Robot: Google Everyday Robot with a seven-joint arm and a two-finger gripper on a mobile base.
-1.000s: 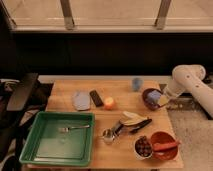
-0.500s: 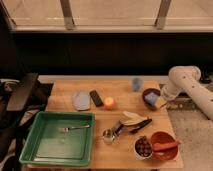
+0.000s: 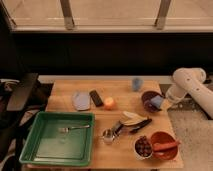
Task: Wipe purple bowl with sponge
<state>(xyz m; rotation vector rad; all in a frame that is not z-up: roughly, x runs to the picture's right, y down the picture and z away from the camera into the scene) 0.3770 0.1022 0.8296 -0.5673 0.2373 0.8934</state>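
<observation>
The purple bowl point(image 3: 148, 102) stands near the right edge of the wooden table point(image 3: 115, 112). The light-blue sponge point(image 3: 157, 101) sits at the bowl's right side, on or just inside the rim. My gripper point(image 3: 165, 99) reaches in from the right at the end of the white arm point(image 3: 192, 85) and is right at the sponge, low over the bowl's right rim. The contact between gripper and sponge is hidden.
A small blue cup point(image 3: 136, 84) stands behind the bowl. A pale grey-blue cloth point(image 3: 81, 100), a black block point(image 3: 96, 98) and an orange point(image 3: 109, 103) lie mid-table. A green tray point(image 3: 35, 150) holds a fork point(image 3: 72, 129). Utensils point(image 3: 135, 122), a grape bowl point(image 3: 143, 146) and an orange-red bowl point(image 3: 162, 145) are in front.
The arm's elbow has shifted a little while the gripper and sponge stay at the purple bowl's right side. The bowl has shifted slightly toward the front; nothing else on the table moved.
</observation>
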